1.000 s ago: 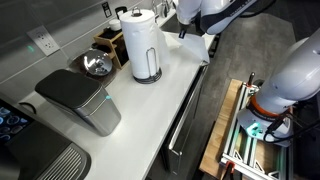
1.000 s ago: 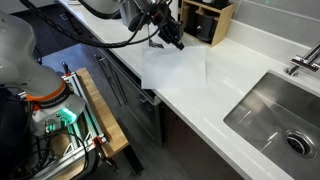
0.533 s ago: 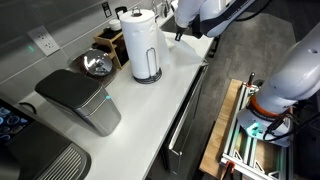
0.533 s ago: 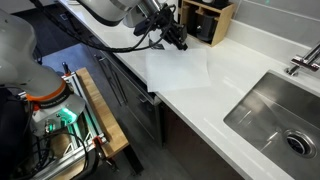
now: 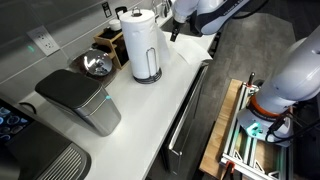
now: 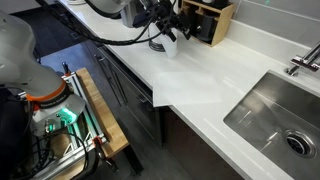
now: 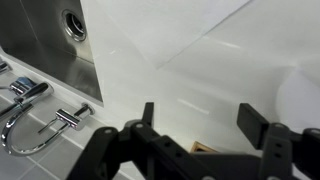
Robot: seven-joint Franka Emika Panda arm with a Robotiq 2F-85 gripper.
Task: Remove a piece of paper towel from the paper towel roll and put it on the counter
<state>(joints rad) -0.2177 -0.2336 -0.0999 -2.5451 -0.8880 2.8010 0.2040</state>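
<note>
The piece of paper towel (image 6: 187,84) lies flat on the white counter (image 6: 245,65), one corner at the front edge. In the wrist view it shows as a faint white sheet (image 7: 150,25) beyond the jaws. My gripper (image 6: 170,33) hangs above the counter, clear of the sheet, and is open with nothing between its fingers (image 7: 262,120). In the wrist view the gripper (image 7: 205,115) looks down on the counter (image 7: 200,90) and part of the sheet. The paper towel roll (image 5: 144,47) stands upright on its dark base, just left of the gripper (image 5: 175,30).
A steel sink (image 6: 275,125) with a tap (image 7: 25,95) is set in the counter past the sheet. A wooden organiser (image 6: 210,20) stands at the back. A grey lidded bin (image 5: 80,98) and a metal bowl (image 5: 96,65) sit beyond the roll.
The jaws went from shut on the sheet to open. The sheet dropped and now lies flat on the counter. The gripper moved sideways towards the roll.
</note>
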